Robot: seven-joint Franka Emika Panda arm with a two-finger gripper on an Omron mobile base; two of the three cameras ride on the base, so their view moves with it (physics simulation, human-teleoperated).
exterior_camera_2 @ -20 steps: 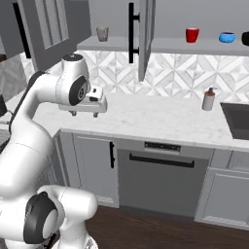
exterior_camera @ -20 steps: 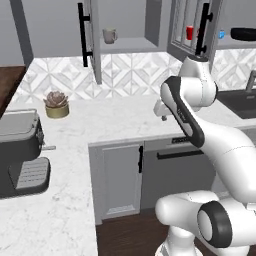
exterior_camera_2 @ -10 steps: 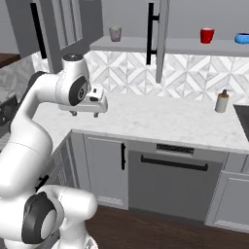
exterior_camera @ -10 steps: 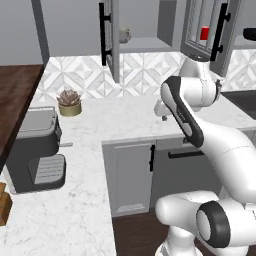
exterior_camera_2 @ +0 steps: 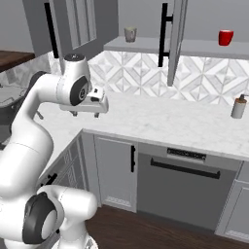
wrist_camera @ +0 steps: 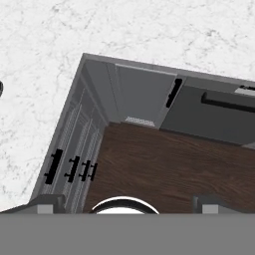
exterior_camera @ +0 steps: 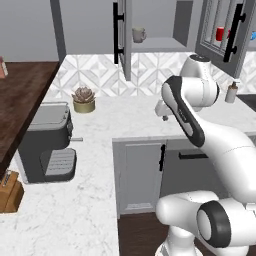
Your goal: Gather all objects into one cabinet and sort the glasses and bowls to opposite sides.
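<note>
Currently the claw (exterior_camera_2: 88, 113) hangs open and empty over the tabletop (exterior_camera_2: 160, 121) edge, pointing down; grey-olive cup (exterior_camera_2: 130, 34) sits on the cabinet shelf (exterior_camera_2: 146, 44) well above and beyond it, red cup (exterior_camera_2: 225, 37) farther right

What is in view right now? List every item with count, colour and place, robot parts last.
cup: 1, grey-olive, left end of the wall cabinet shelf.
cup: 1, red, further right on that shelf.
soap dispenser: 1, pale, on the counter by the backsplash.
potted succulent: 1, on the counter corner.
coffee machine: 1, dark grey, on the left counter.
knife block: 1, wooden, near the counter edge.
gripper: 1, open, empty, above the counter.
</note>
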